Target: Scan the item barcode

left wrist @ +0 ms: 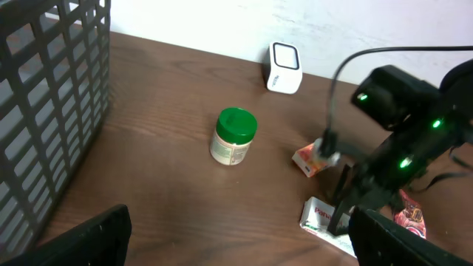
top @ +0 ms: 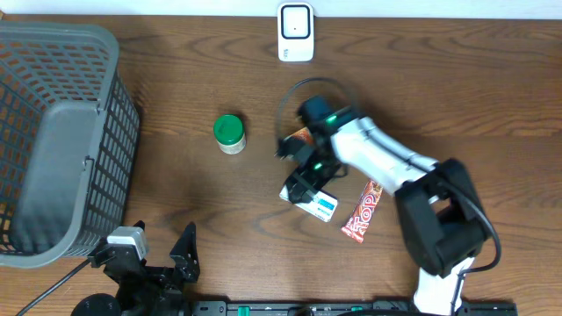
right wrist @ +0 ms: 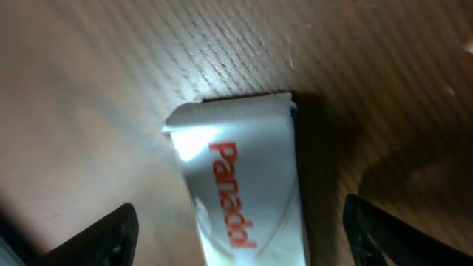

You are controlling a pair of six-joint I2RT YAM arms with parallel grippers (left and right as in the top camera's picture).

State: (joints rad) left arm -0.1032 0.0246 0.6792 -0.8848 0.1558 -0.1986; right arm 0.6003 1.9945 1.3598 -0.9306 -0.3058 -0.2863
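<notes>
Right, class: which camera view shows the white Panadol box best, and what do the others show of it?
The right wrist view: the Panadol box sits close up, its red lettering readable. Overhead, the right gripper covers part of it. The left wrist view shows it small and partly hidden too.
</notes>
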